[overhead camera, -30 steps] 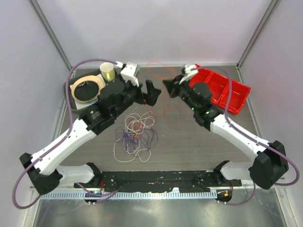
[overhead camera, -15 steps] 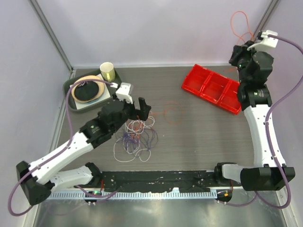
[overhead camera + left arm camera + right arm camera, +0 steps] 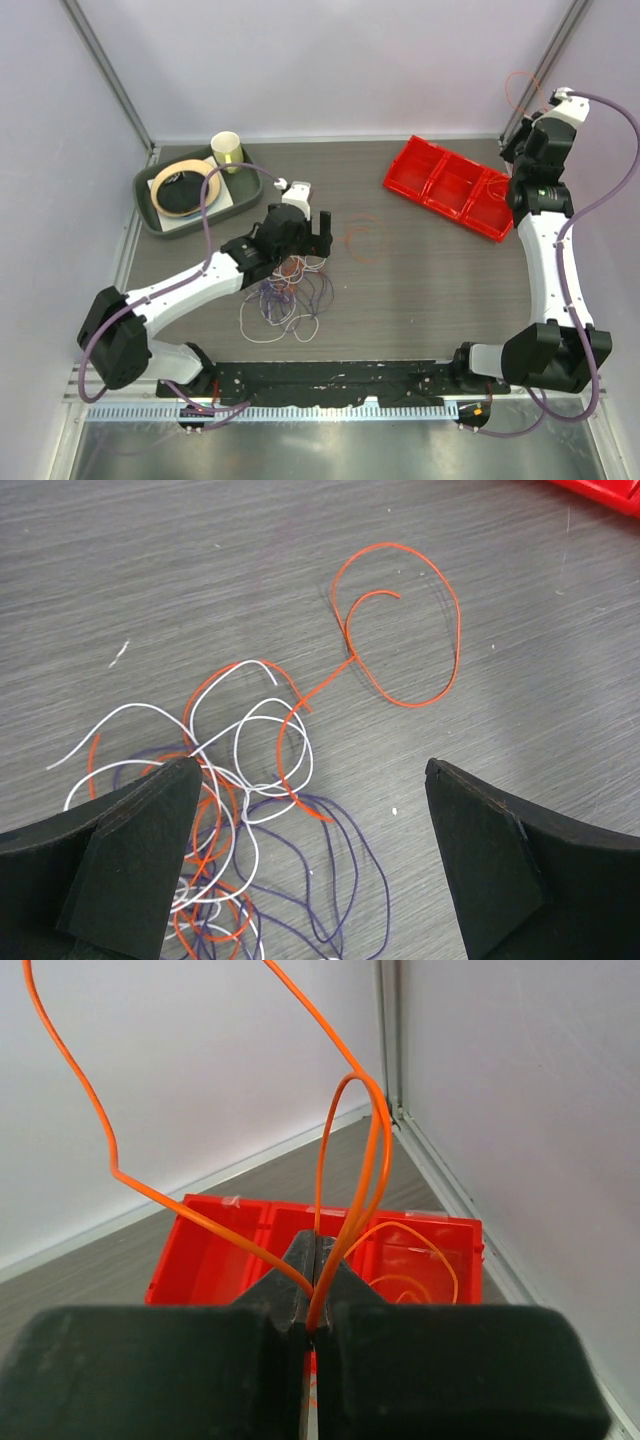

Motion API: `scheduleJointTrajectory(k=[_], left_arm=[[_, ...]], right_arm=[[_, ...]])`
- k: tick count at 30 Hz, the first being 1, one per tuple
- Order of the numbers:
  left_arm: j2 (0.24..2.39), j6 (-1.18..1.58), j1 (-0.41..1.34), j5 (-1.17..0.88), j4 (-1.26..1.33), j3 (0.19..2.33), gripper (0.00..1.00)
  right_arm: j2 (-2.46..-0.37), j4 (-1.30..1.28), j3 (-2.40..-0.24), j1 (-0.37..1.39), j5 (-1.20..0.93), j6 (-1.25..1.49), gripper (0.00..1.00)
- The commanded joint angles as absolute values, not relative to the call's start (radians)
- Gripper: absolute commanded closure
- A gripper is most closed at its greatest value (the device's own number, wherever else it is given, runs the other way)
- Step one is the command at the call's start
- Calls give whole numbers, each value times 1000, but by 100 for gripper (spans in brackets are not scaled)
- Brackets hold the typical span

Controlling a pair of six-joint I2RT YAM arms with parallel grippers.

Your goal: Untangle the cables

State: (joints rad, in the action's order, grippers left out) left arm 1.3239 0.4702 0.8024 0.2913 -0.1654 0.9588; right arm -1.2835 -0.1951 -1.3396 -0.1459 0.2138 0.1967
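Cables [image 3: 285,292] tangled, white-purple-orange; orange loop [image 3: 457,645] beside; 1 orange cable [image 3: 380,1145] aloft.

Orange-red, white and purple cables [image 3: 236,780]; red bin [image 3: 455,188]; grey woodgrain table [image 3: 430,290]

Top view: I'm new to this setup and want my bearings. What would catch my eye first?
The right pincer, high at the far right corner by the red bin, is shut on an orange cable looping upward. Mid-table, the open left pincer hangs over a tangle of white, purple and orange cables, with one orange loop spread out beside it.
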Motion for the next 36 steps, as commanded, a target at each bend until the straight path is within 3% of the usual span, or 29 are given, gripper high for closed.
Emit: scheduleJointTrajectory(k=[1, 22, 34, 36], left_arm=[[1385, 463, 781, 201, -58, 988, 0], [1517, 449, 718, 61, -23, 983, 0], [1582, 454, 718, 23, -67, 1035, 0], [1586, 466, 718, 11, -66, 1037, 0]], right_arm=[[-1298, -107, -1281, -167, 238, 172, 99], [-1630, 153, -1183, -310, 88, 201, 99], [-1750, 95, -1158, -311, 113, 420, 99], [-1727, 98, -1137, -311, 123, 429, 89]])
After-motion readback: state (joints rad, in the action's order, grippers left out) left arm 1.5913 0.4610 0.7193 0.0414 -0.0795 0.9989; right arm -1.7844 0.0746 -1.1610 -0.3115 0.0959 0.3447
